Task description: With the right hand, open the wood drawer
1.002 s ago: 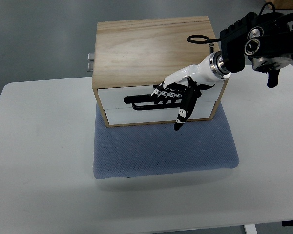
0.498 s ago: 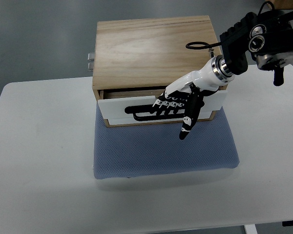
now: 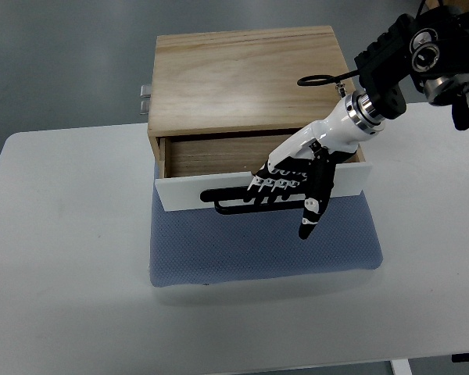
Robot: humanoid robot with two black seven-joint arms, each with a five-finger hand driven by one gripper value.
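The right hand (image 3: 291,186) has its fingers curled around the black handle (image 3: 238,201) of the top drawer (image 3: 219,156), thumb pointing down. The drawer now sticks out much farther from the wood box (image 3: 246,74) than half a second ago, showing its wooden floor above the blue mat (image 3: 258,250) on the table (image 3: 62,258).

The wood drawer (image 3: 219,156) is out of its pale wooden box, bare wood showing inside, just behind the right hand (image 3: 289,183). Its white front panel (image 3: 180,195) runs under the fingers, tilted a touch, and the black bar handle (image 3: 234,201) sticks out left of that hand, held in its curled fingers.
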